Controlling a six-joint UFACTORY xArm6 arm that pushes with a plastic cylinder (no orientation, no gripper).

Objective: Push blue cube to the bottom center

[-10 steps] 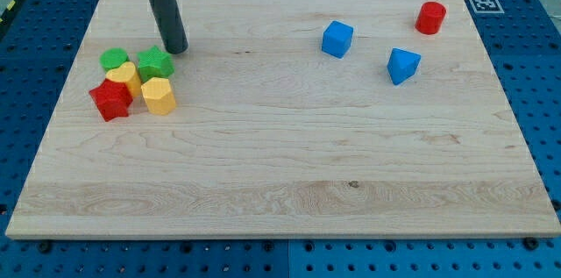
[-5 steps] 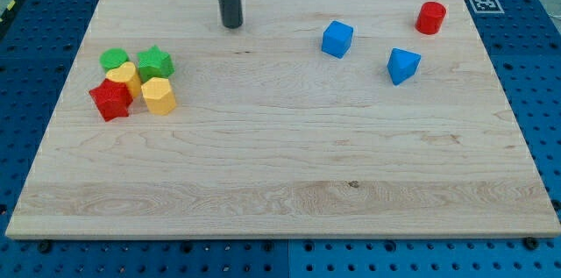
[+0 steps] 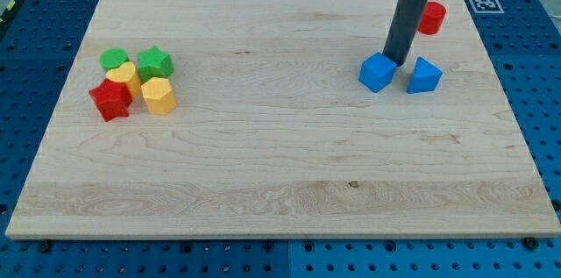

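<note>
The blue cube (image 3: pixel 378 73) lies on the wooden board (image 3: pixel 280 164) in the upper right part. My tip (image 3: pixel 397 60) stands just above and to the right of it, touching or almost touching it, between the cube and a blue wedge-shaped block (image 3: pixel 424 76). The rod rises from the tip toward the view's top.
A red cylinder (image 3: pixel 431 18) sits near the top right corner, partly behind the rod. At the left is a cluster: green cylinder (image 3: pixel 113 59), green star (image 3: pixel 155 61), yellow block (image 3: pixel 124 76), red star (image 3: pixel 110 100), orange hexagonal block (image 3: pixel 159 96).
My tip swept from the left cluster across the top to the right. The blue cube moved down and right; the blue wedge also shifted down and right.
</note>
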